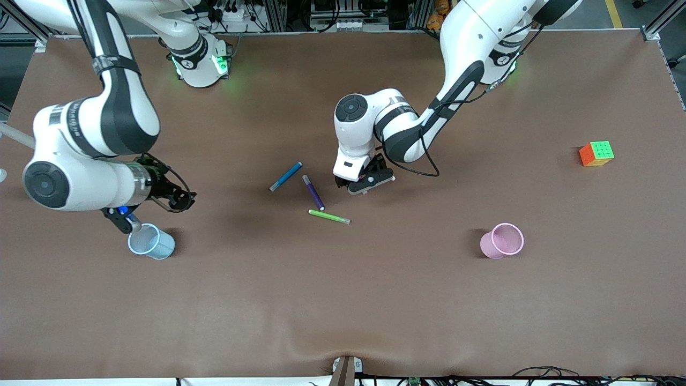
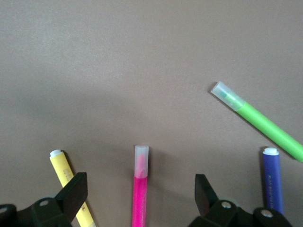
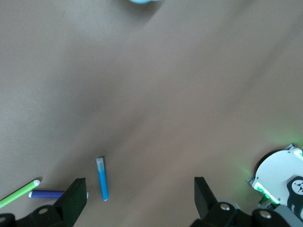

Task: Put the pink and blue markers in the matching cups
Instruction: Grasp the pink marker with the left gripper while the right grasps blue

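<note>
The left gripper (image 2: 141,191) hangs low over the middle of the brown table (image 1: 343,300), its 2 black fingers (image 2: 75,191) spread wide with nothing between them but air; directly under the gap lies the slim magenta-pink felt-tip marker with the paler pink cap (image 2: 140,189), flat on the surface and untouched. A yellow marker (image 2: 66,177) lies just beside one finger, and in the front view the arm's wrist hides both of these pens. The bright blue marker with the greyish end (image 1: 285,176) lies flat beside a dark purple marker (image 1: 313,192), with a lime-green marker (image 1: 329,216) nearer the front camera.

The right gripper (image 1: 140,210) is moving at its own end of the table, high up and to one side of the pale blue translucent plastic cup (image 1: 151,242), jaws fully apart and empty. The pale pink translucent plastic cup (image 1: 502,240) stands upright toward the left arm's end, well apart from the markers. A multicoloured puzzle cube (image 1: 596,153) sits farther from the front camera than that cup.
</note>
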Available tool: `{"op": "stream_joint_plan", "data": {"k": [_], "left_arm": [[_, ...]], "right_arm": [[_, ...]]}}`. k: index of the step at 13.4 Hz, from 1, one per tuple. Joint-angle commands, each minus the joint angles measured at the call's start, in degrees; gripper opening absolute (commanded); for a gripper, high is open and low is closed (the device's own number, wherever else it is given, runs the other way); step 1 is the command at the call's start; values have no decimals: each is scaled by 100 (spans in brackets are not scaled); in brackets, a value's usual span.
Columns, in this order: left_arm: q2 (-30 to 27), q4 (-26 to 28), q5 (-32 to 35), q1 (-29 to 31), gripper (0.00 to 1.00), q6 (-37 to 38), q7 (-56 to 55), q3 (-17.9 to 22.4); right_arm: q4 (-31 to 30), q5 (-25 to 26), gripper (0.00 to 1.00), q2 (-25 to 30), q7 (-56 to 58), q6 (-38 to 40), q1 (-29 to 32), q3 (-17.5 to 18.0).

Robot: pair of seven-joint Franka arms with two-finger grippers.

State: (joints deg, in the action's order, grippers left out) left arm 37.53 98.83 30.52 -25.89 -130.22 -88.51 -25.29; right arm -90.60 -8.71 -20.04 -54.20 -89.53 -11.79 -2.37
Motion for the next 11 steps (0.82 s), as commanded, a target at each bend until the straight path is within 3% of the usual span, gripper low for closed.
{"op": "stream_joint_plan", "data": {"k": [1,6,8,11], "left_arm": [[0,154,183,23,100,-171,-132,15],[141,172,209,5,82,-328,-140,24],[158,181,209,-30,80,-364,-175,24],[220,180,593,-188,79,-355,-673,50]], "right_arm": [[-509,-105,100,131,-196,-422,-278,-26],[-1240,-500,100,176,-574,-1162,-640,-26],[-1442,-570,100,176,-652,-1451,-771,-18],[-2030,-755,100,167,-1293,-2593,-1236,-26]]}}
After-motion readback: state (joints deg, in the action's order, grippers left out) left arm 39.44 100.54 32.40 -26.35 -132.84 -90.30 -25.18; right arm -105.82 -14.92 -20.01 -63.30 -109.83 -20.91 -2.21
